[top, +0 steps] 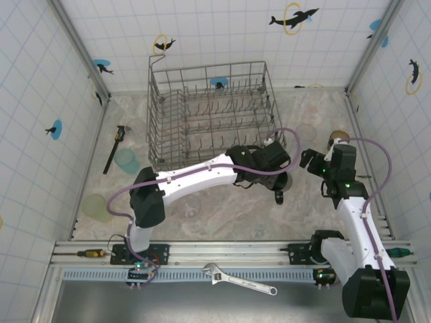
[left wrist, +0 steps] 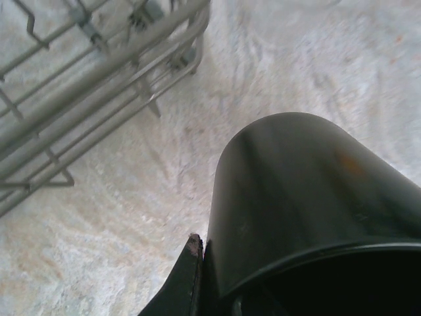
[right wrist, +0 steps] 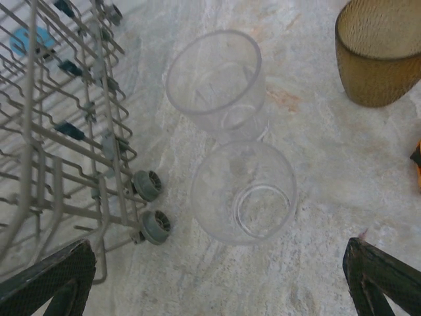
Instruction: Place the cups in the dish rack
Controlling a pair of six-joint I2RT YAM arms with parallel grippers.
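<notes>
Chrome first: one adjustable wrench lies on the near rail, with two screwdrivers on the same rail, a yellow-handled one at its nine o'clock and a green-handled one at its three o'clock.

Past the rail, on the marbled table, one pale green cup stands by the left wall. One clear glass stands just beside the left arm, at six o'clock from the dish rack.

The left gripper reaches to the rack's five o'clock corner. Its jaws are drawn almost together, clamped on the one black mug. In the left wrist view a dark finger lies against the mug's wall. I cannot tell whether the mug is clear of the table.

At three o'clock from the mug is the right gripper, its jaws spread wide and gripping nothing. Its wrist view has both fingers at the bottom corners. Two more clear glasses are between them and beyond. The nearer glass looks to touch the farther glass at its twelve o'clock.

One amber tumbler stands at two o'clock from the pair, apart from them.

One pale teal cup sits at eight o'clock from the rack, beside one black hand tool.

Farthest back is the single grey wire rack, with no cup in it.
</notes>
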